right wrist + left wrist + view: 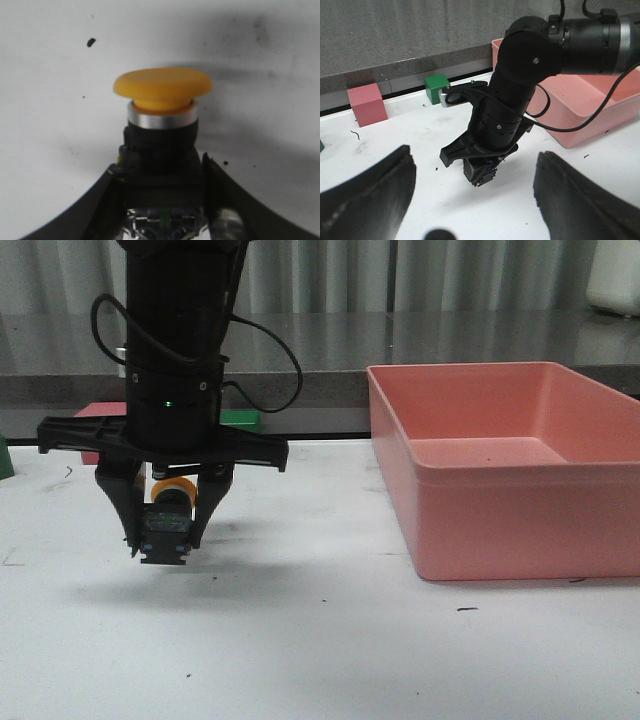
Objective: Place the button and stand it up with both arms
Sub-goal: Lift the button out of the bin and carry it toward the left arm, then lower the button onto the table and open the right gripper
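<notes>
The button (pixel 167 518) has a yellow mushroom cap, a silver ring and a blocky black base. My right gripper (pixel 165 532) is shut on its base and holds it a little above the white table, at the left of the front view. The right wrist view shows the button (pixel 162 115) between the fingers (pixel 107 200), with the cap sticking out past them. In the left wrist view the right gripper (pixel 480 175) hangs ahead with the button base (pixel 482 175) at its tip. My left gripper (pixel 472 200) is open and empty, with its fingers (pixel 370 195) wide apart.
A large pink tray (pixel 500 500) stands at the right and also shows in the left wrist view (pixel 580 110). A pink block (pixel 367 104) and a green cube (pixel 436 86) sit at the table's far edge. A grey ledge runs behind them.
</notes>
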Tool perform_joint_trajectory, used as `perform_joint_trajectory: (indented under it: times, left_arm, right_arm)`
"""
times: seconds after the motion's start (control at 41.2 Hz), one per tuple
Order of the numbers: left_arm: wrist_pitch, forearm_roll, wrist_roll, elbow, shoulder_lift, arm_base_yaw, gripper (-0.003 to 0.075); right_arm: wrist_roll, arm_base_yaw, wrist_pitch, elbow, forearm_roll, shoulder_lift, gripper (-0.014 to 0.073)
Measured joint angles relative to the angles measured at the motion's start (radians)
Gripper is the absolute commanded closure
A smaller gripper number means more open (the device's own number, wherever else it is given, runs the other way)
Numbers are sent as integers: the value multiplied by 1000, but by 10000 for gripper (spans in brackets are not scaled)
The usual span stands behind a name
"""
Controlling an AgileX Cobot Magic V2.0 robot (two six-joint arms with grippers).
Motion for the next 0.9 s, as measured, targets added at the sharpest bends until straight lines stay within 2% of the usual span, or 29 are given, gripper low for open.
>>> perform_joint_trajectory:
  times: [0.292,0.535,0.778,0.899]
  left_arm:
    - [0,0,0,0,0,0,229]
    - [0,0,0,0,0,0,229]
    - [0,0,0,0,0,0,229]
    - [0,0,0,0,0,0,229]
  right_arm:
    - [43,0,-2,-1,2,33,286]
    - [48,2,-6,-2,12,35,151]
    - [43,2,9,-26,20,35,146]
    - [-29,2,35,-69,20,27,146]
